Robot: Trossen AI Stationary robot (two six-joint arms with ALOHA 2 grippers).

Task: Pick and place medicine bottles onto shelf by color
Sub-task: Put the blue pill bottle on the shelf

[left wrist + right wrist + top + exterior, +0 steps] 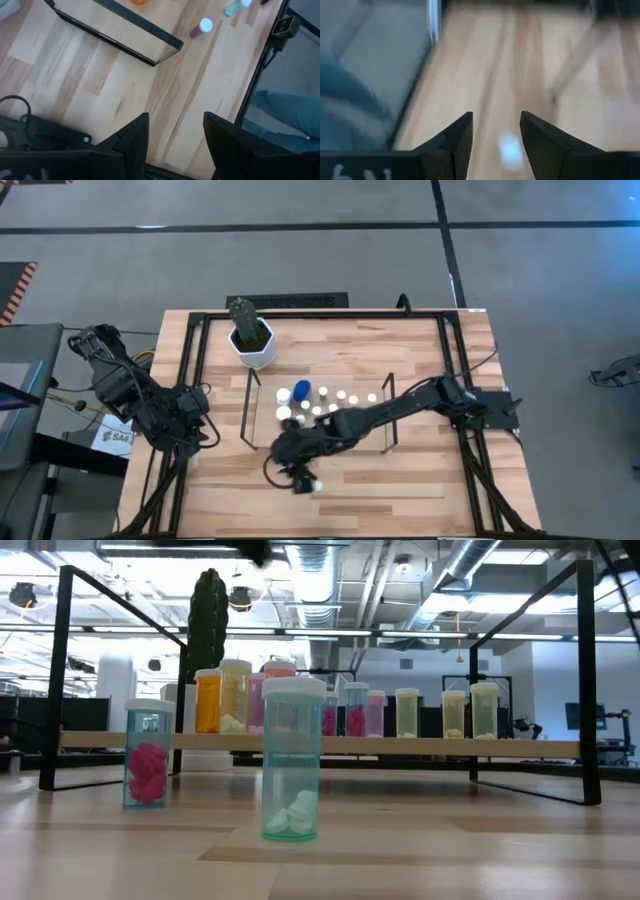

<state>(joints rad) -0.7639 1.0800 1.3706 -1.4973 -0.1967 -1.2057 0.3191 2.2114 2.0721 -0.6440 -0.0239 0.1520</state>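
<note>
The shelf (262, 405) (420, 744) stands mid-table and carries several medicine bottles (322, 402) (405, 712), most with white caps, one with a blue cap (301, 390). Two more bottles stand upright on the table in front of it. One is teal with white pills (292, 760) (235, 7), the other holds pink pills (148, 755) (202, 27). My right gripper (300, 477) (496, 117) hangs open over a white cap (509, 147) (316, 486) without touching it. My left gripper (190, 425) (176, 117) waits open above the table's left side.
A white pot with a cactus (252, 340) (207, 615) stands at the far left of the shelf. A black frame (190, 370) runs around the table. My right arm (400, 405) lies across the shelf from the right. Bare wood (400, 480) lies in front of the shelf.
</note>
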